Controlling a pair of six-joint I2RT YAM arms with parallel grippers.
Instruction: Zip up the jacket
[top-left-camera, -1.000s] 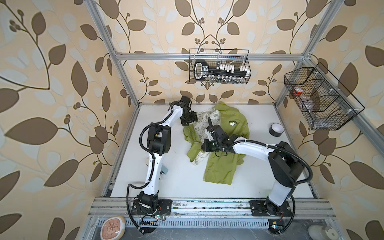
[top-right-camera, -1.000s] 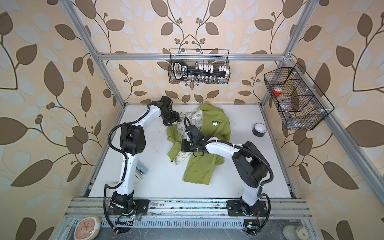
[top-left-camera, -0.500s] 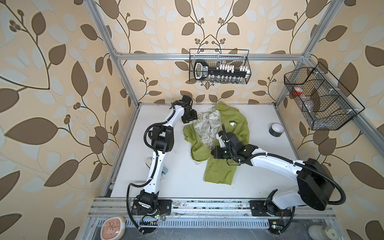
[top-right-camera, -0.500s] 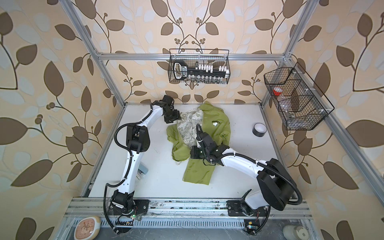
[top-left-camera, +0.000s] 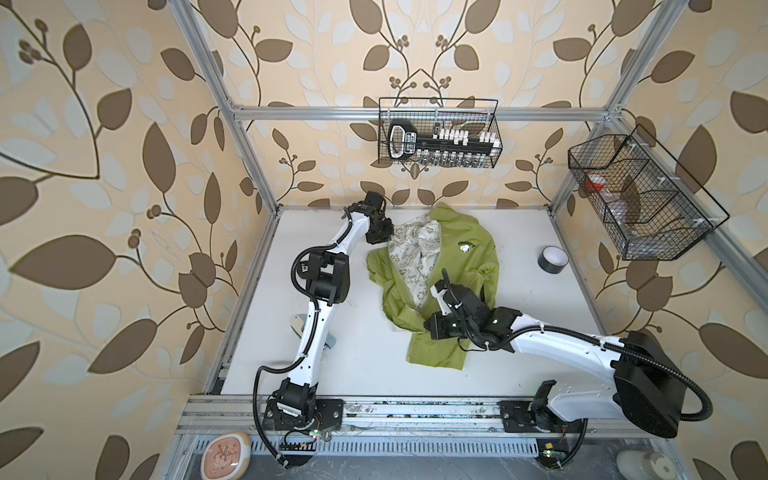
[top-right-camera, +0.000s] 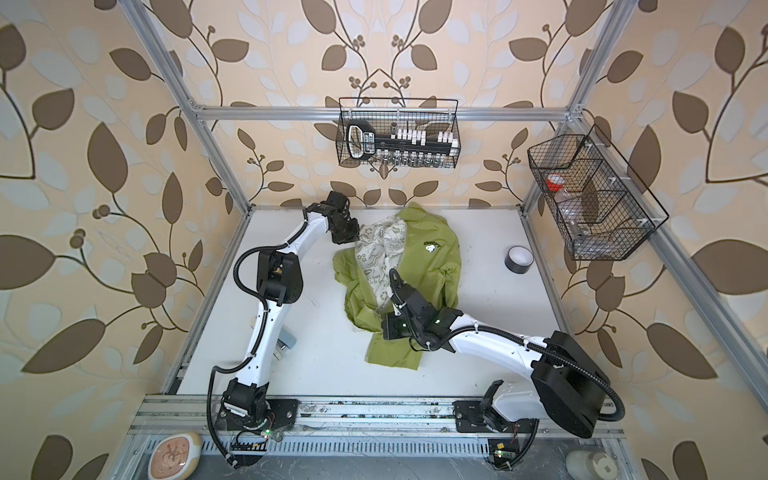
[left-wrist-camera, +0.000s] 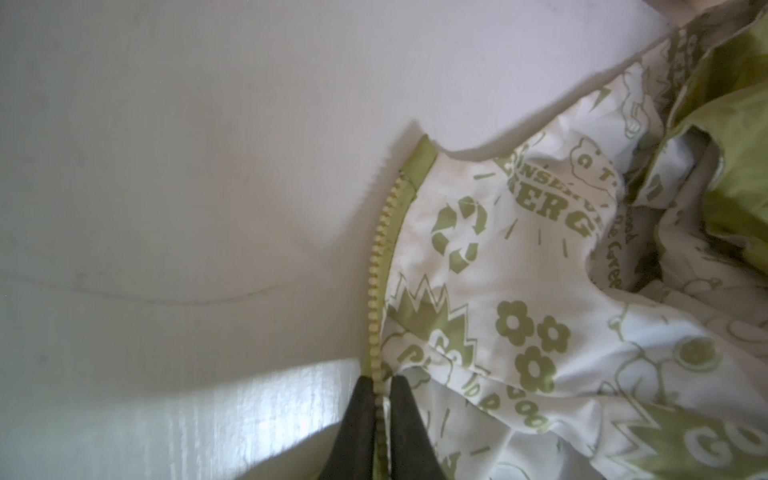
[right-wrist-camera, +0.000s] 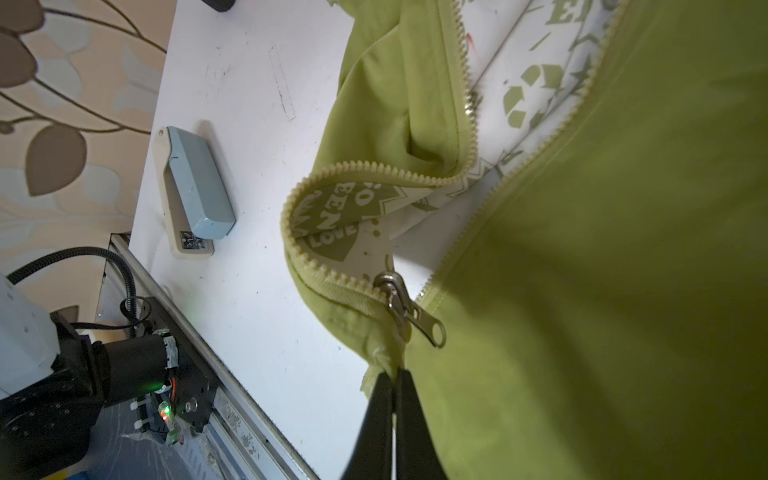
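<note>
jacket (top-left-camera: 461, 257) mostly unzipped, slider (right-wrist-camera: 399, 303) low | L gripper (left-wrist-camera: 382, 399) clenched on zip teeth (left-wrist-camera: 376, 291) | R gripper (right-wrist-camera: 395, 382) pinching jacket below slider

Beige wallpaper (top-left-camera: 124, 137) printed with brown and pale leaves is covering every wall. An aluminium frame (top-left-camera: 332, 113) is running along the rear wall and up the corners. One black wire basket (top-left-camera: 438, 99) is hanging from its rear bar, and a second wire basket (top-left-camera: 673, 243) is hanging on the right. Soft light is brightening the scuffed white tabletop (top-left-camera: 365, 345), gleaming in one patch in the left wrist view.
</note>
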